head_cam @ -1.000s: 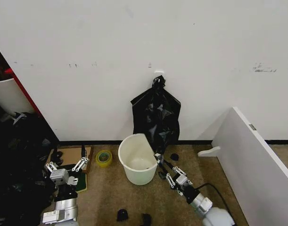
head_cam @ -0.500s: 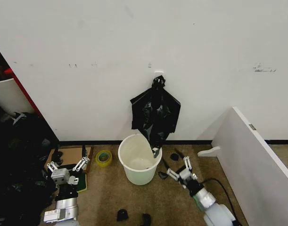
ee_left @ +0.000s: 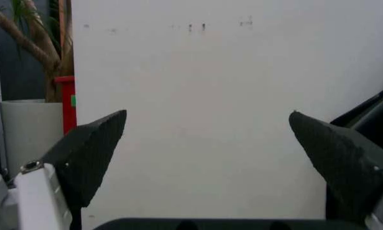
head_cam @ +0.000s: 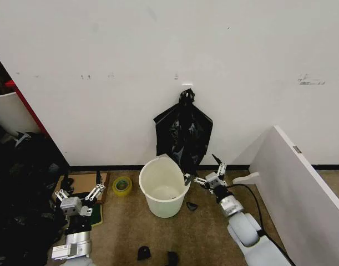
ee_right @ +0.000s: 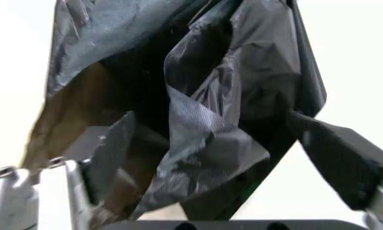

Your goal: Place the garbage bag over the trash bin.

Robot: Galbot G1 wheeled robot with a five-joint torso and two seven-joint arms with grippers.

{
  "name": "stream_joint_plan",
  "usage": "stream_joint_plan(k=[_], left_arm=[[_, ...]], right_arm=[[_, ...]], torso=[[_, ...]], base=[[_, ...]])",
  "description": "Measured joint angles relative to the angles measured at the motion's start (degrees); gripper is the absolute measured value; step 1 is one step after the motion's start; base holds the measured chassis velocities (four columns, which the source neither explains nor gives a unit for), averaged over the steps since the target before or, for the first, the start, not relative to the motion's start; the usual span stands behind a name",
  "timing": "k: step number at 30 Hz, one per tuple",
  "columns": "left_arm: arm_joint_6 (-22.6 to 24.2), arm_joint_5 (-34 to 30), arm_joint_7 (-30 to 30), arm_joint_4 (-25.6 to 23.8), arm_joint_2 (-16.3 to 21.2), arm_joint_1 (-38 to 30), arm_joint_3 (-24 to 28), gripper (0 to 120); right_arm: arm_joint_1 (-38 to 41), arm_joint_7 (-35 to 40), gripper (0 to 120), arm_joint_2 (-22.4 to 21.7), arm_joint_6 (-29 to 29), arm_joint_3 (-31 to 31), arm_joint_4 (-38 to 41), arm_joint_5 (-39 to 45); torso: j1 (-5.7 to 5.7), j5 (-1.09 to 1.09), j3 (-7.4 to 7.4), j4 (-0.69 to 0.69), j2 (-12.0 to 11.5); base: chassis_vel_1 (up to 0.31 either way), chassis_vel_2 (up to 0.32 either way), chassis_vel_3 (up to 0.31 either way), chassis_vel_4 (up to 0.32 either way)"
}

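Against a scuffed white wall (head_cam: 102,66) with a dark baseboard, on a brown floor (head_cam: 125,233), the trash bin (head_cam: 163,188) stands upright, a cream-white bucket with its mouth uncovered. Its inside looks bare apart from a faint patch on the bottom. Behind and above it the garbage bag (head_cam: 183,138) hangs flat on the wall from a knot at its top, its lower edge dropping just behind the bin's far rim.

A yellow-green tape roll (head_cam: 122,185) lies on the floor just left of the bin, beside a flattened piece of cardboard (head_cam: 83,182). Small black scraps (head_cam: 191,206) dot the floor near the bin's right side and closer to the robot. A white panel (head_cam: 302,194) slants along the right, and a heap of dark material (head_cam: 19,188) fills the left edge.

The right claw (head_cam: 209,172) is raised beside the bin's right rim, just under the bag's lower corner, its fingers spread wide and holding nothing. From its wrist camera the crinkled black plastic (ee_right: 204,96) hangs close ahead between the spread fingertips (ee_right: 114,143).

The left claw (head_cam: 77,197) sits low at the left over the cardboard, well apart from the bin, fingers also wide, pointed at bare wall.
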Motion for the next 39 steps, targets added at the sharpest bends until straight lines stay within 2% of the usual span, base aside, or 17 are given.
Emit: stream_joint_plan(k=[4,5,8,11,14,15,18,21,22,24,25,28,29,32,34,36,39], left_arm=[[0.0,-0.1,-0.1,0.1,0.1,-0.2,0.0,100],[0.0,-0.1,-0.2,0.2,0.1,-0.3,0.0,100],[-0.1,-0.2,-0.2,0.3,0.2,-0.4,-0.1,100],[-0.1,-0.4,-0.3,0.5,0.3,-0.6,-0.1,100],[-0.2,-0.5,-0.3,0.5,0.3,-0.6,-0.1,100],[-0.2,-0.5,-0.3,0.5,0.3,-0.6,-0.1,100],[-0.2,-0.5,-0.3,0.5,0.6,-0.8,-0.1,100],[-0.2,-0.5,-0.2,0.6,1.4,-1.2,0.4,100],[-0.2,-0.5,-0.2,0.6,1.4,-1.2,0.4,100],[-0.2,-0.6,0.7,0.8,2.9,-2.2,0.9,100],[-0.3,-1.2,1.8,0.9,4.0,-3.1,1.3,100],[-1.0,-5.1,6.5,2.3,8.4,-7.0,2.3,100],[-1.0,-5.1,6.5,2.3,8.4,-7.0,2.3,100],[-1.9,-10.0,11.9,4.9,14.2,-11.9,4.1,100],[-3.8,-12.3,18.0,8.9,19.1,-17.0,7.2,100],[-4.3,-12.5,19.7,10.2,20.2,-18.4,8.2,100],[-5.5,-11.6,26.5,16.1,23.7,-25.5,13.5,100]], right_arm=[[2.1,2.4,74,1.7,-3.1,0.0,-2.0,-7.0],[2.2,2.9,68,1.8,-4.1,-0.1,-2.0,-7.8],[2.0,3.5,61,2.0,-5.4,-0.2,-1.8,-8.7],[1.3,4.8,48,2.2,-6.6,0.0,-1.1,-10.2],[0.2,6.1,36,2.2,-7.6,0.1,-0.2,-10.5],[0.2,6.1,36,2.2,-7.6,0.1,-0.2,-10.5],[-0.6,7.1,22,2.1,-7.9,0.3,0.6,-10.2],[-1.5,8.5,11,1.6,-8.9,-0.4,1.8,-4.6],[-1.5,8.5,11,1.6,-8.9,-0.4,1.8,-4.6],[-2.2,11.1,1,1.1,-10.0,-2.4,3.4,4.3],[-2.7,11.8,0,0.8,-10.0,-3.5,4.8,9.9],[-3.8,9.5,0,-0.3,-7.7,-4.7,7.7,19.5],[-3.8,9.5,0,-0.3,-7.7,-4.7,7.7,19.5],[-3.9,3.1,0,-1.1,-3.5,-4.8,9.5,26.5],[-3.4,-1.5,0,-1.3,-0.5,-4.6,10.2,29.9],[-3.2,-2.4,0,-1.3,0.1,-4.5,10.3,30.4],[-1.9,-6.9,0,-1.3,2.3,-4.5,10.5,32.8]], torso=[[0.00,0.00,0.00,0.00,0.0],[0.00,0.00,0.00,0.00,0.0],[0.00,0.00,0.00,-0.01,0.0],[0.00,0.00,0.00,-0.01,0.0],[0.00,0.00,0.00,-0.01,0.0],[0.00,0.00,0.00,-0.01,0.0],[0.00,0.00,0.00,-0.01,0.0],[0.00,0.00,0.00,0.00,0.0],[0.00,0.00,0.00,0.00,0.0],[0.00,0.00,0.00,0.00,0.0],[0.00,0.02,0.00,0.01,0.0],[0.00,0.00,0.00,-0.01,0.0],[0.00,0.00,0.00,-0.01,0.0],[0.00,-0.02,-0.01,0.01,0.0],[0.00,0.01,-0.01,-0.01,0.0],[0.00,0.00,-0.01,-0.02,0.0],[0.00,0.00,0.00,-0.02,0.0]], base=[[0.000,0.000,0.000,0.000],[0.000,0.000,0.000,0.000],[0.000,0.000,0.000,0.000],[0.000,0.000,0.000,0.000],[0.000,0.000,0.000,0.000],[0.000,0.000,0.000,0.000],[0.000,0.000,0.000,0.000],[0.000,0.000,0.000,0.000],[0.000,0.000,0.000,0.000],[0.000,0.000,0.000,0.000],[0.000,0.000,0.000,0.000],[0.000,0.000,0.000,0.000],[0.000,0.000,0.000,0.000],[0.000,0.000,0.000,0.000],[0.000,0.000,0.000,0.000],[0.000,0.000,0.000,0.000],[0.000,0.000,0.000,0.000]])
